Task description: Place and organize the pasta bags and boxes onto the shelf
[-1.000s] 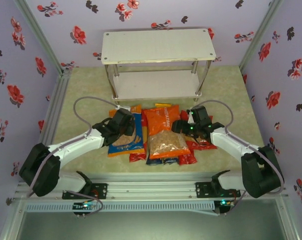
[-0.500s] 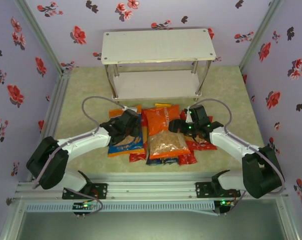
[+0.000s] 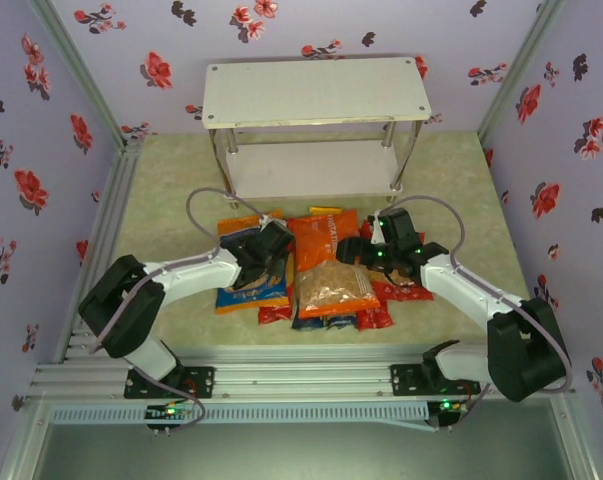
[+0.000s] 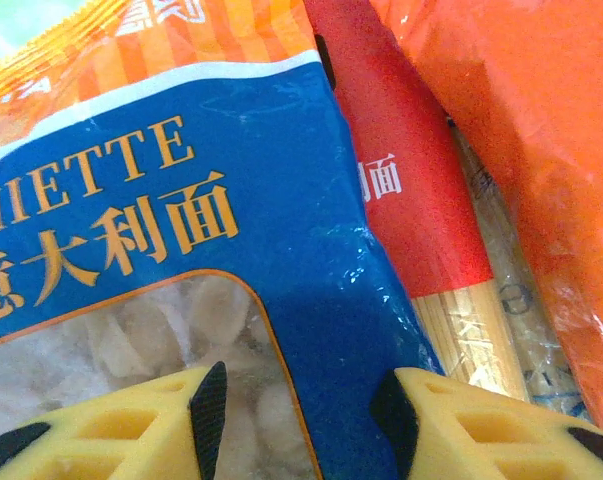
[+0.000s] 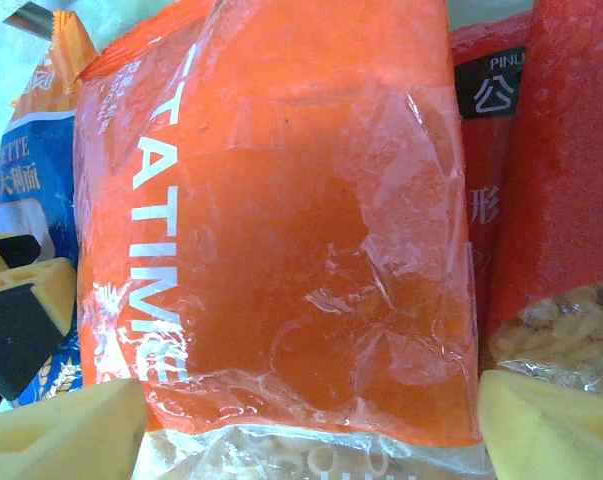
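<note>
1. Left gripper [image 4: 299, 415]: the jaws are released. Its yellow fingertips [image 4: 131, 430] stand apart just above the right edge of the blue bag [image 4: 231, 250], over the clear window. No item is clamped.
2. Right gripper [image 5: 301, 440]: the jaws are released. Its yellow fingertips [image 5: 66, 435] stand wide, one at each side of the orange bag [image 5: 301, 230], near the clear window.
3. Pile, table [image 3: 171, 180] centre, between the two arms:
   - The blue bag lies on the left.
   - The orange bag lies in the middle, on top.
   - The red bag [image 5: 571, 150] lies on the right, partly under the orange bag.
   - A red spaghetti pack [image 4: 411, 200] lies between the blue and orange bags, under both.
   - The end of a dark blue spaghetti pack [image 3: 311, 322] protrudes at the near edge of the pile.
4. Shelf [image 3: 316, 92]: it stands at the far side of the table, right behind the pile. Both boards are bare.
</note>
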Controlling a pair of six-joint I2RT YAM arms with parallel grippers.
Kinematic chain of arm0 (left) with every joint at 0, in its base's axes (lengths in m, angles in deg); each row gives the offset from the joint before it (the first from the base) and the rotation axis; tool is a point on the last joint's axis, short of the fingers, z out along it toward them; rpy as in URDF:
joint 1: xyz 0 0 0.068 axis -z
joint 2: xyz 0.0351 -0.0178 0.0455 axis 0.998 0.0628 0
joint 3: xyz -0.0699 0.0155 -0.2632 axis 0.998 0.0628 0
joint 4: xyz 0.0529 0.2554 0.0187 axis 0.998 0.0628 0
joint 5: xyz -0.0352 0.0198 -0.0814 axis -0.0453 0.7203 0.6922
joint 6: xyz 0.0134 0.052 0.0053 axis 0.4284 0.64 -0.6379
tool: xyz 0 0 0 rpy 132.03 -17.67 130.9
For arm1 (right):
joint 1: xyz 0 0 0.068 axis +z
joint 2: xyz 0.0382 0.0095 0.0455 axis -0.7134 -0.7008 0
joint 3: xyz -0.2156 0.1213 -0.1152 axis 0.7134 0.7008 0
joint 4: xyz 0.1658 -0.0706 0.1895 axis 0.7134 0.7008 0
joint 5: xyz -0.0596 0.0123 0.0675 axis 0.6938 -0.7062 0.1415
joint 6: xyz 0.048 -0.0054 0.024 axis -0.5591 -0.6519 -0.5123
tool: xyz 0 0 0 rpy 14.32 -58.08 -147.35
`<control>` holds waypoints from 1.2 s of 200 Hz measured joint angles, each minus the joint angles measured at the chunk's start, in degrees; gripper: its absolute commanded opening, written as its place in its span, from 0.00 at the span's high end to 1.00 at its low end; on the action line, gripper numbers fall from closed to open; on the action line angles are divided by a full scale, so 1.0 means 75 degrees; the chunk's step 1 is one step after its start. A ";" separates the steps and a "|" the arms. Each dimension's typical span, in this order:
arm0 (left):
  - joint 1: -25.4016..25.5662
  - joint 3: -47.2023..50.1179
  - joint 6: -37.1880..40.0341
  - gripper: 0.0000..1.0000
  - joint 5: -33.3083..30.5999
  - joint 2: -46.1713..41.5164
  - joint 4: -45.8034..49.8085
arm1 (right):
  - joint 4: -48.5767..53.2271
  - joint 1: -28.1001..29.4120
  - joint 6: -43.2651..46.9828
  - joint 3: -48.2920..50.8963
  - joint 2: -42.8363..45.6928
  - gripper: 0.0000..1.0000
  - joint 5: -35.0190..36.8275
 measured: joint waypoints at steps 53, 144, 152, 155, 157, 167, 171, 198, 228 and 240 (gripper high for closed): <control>-0.0003 0.0012 0.0006 0.54 -0.0478 0.0102 0.0248 | 0.0003 0.0000 0.0000 0.0000 0.0006 0.14 0.0000; -0.0437 0.0787 -0.0076 0.52 -0.0632 -0.0507 0.0697 | 0.0017 0.0015 -0.0003 -0.0006 0.0050 0.14 -0.0003; -0.0557 0.0868 -0.0079 0.52 -0.0632 -0.0603 0.0755 | 0.0017 0.0015 -0.0003 -0.0006 0.0050 0.14 -0.0003; -0.0592 0.0898 -0.0079 0.52 -0.0632 -0.0629 0.0769 | 0.0017 0.0015 -0.0003 -0.0006 0.0050 0.14 -0.0003; -0.0621 0.0912 -0.0082 0.51 -0.0632 -0.0650 0.0775 | 0.0017 0.0015 -0.0003 -0.0006 0.0050 0.14 -0.0003; -0.0743 0.0970 -0.0085 0.51 -0.0629 -0.0711 0.0804 | 0.0017 0.0015 -0.0003 -0.0006 0.0050 0.14 -0.0003; -0.0790 0.0991 -0.0085 0.50 -0.0627 -0.0726 0.0804 | 0.0015 0.0015 -0.0003 -0.0006 0.0050 0.14 -0.0003; -0.1099 0.1061 -0.0181 0.50 -0.0539 -0.0766 0.0775 | 0.0012 0.0015 -0.0006 -0.0006 0.0050 0.14 -0.0003; -0.1577 0.1116 -0.0265 0.50 -0.0289 -0.0766 0.0574 | 0.0009 0.0015 -0.0006 -0.0006 0.0058 0.13 -0.0006; -0.1716 0.1154 -0.0277 0.48 -0.0221 -0.0769 0.0443 | 0.0009 0.0015 -0.0006 -0.0006 0.0070 0.14 -0.0003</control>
